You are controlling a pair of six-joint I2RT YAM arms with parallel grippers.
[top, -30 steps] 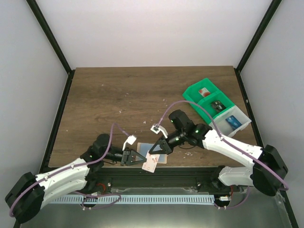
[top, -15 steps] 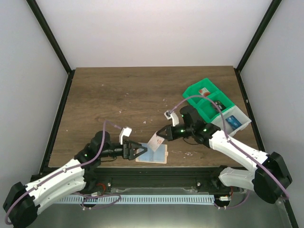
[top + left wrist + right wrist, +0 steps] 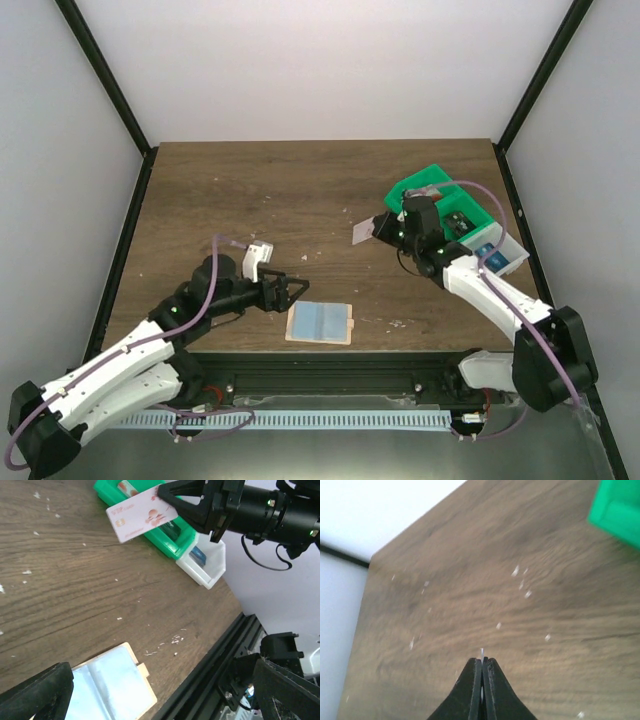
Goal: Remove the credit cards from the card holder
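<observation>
The card holder (image 3: 320,323) lies open and flat near the table's front edge, tan with pale blue-grey pockets; it also shows at the bottom of the left wrist view (image 3: 107,685). My left gripper (image 3: 292,291) hovers just left of it, open and empty, fingers (image 3: 37,692) wide apart. My right gripper (image 3: 383,228) is raised near the green tray, shut on one of the credit cards (image 3: 362,230), a pale card with red print (image 3: 142,514). In the right wrist view the card is a thin edge between the pinched jaws (image 3: 482,661).
A green-and-white compartment tray (image 3: 432,185) with small items stands at the back right, close behind the right gripper. A black rail (image 3: 330,362) runs along the table's front edge. White flecks dot the wood.
My left gripper opened, let go of the card and drew back. The right gripper pulled the card away and carried it up and right towards the green tray.
</observation>
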